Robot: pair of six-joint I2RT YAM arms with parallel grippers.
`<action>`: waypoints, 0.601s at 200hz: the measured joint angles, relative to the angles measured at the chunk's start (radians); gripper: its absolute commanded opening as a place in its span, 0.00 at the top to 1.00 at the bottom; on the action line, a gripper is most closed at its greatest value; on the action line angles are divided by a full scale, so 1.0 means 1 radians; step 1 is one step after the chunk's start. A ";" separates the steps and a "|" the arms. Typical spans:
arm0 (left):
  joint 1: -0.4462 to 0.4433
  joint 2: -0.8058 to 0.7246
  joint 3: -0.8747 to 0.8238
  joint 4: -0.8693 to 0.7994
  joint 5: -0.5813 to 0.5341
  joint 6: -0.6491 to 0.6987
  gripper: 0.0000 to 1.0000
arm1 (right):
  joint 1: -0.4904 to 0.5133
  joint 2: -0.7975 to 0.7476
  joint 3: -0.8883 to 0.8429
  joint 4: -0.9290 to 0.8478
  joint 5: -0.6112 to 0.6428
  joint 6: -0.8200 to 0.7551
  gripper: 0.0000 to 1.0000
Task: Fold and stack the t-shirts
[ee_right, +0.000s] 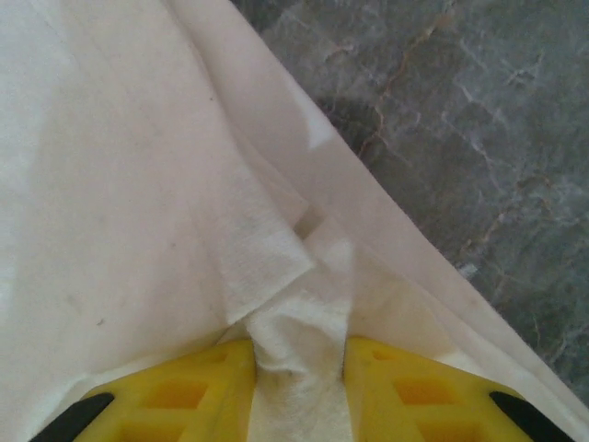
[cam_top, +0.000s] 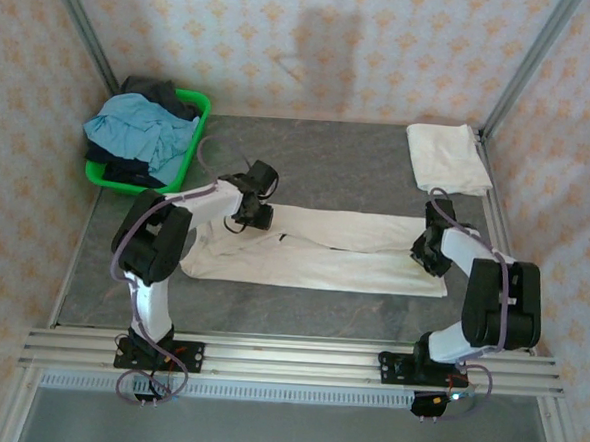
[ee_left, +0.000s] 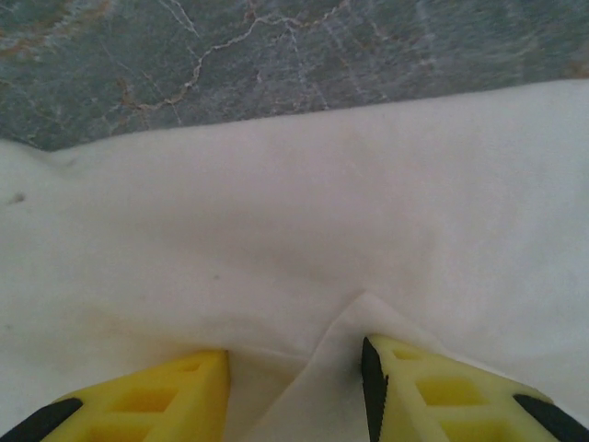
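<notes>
A pair of cream trousers lies flat in a long strip across the middle of the grey table point(cam_top: 329, 163), running left to right. My left gripper point(cam_top: 250, 216) sits at its left end; its yellow fingers point(ee_left: 156, 396) stand a little apart with a raised crease of cloth between them, and I cannot tell whether they grip it. My right gripper point(cam_top: 428, 251) is at the right end, part open around a bunched pinch of the trousers point(ee_right: 304, 350). A folded t-shirt point(cam_top: 444, 155) rests at the far right corner. At the far left, a green basket point(cam_top: 197, 105) holds a light blue garment point(cam_top: 140, 131).
</notes>
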 measured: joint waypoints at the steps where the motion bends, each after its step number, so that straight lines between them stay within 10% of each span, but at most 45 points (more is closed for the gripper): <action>1: 0.000 0.001 0.002 -0.001 0.000 0.000 0.58 | 0.000 0.001 0.001 0.000 0.000 0.000 0.68; 42: 0.000 0.042 0.062 -0.011 -0.001 0.009 0.60 | 0.000 0.019 0.018 0.029 -0.002 -0.001 0.68; 83: 0.000 0.053 0.082 -0.021 0.006 0.026 1.00 | 0.000 0.021 0.020 0.029 -0.002 -0.004 0.69; 120: 0.000 0.042 0.082 -0.028 0.008 0.023 1.00 | 0.000 0.021 0.020 0.029 -0.002 -0.005 0.69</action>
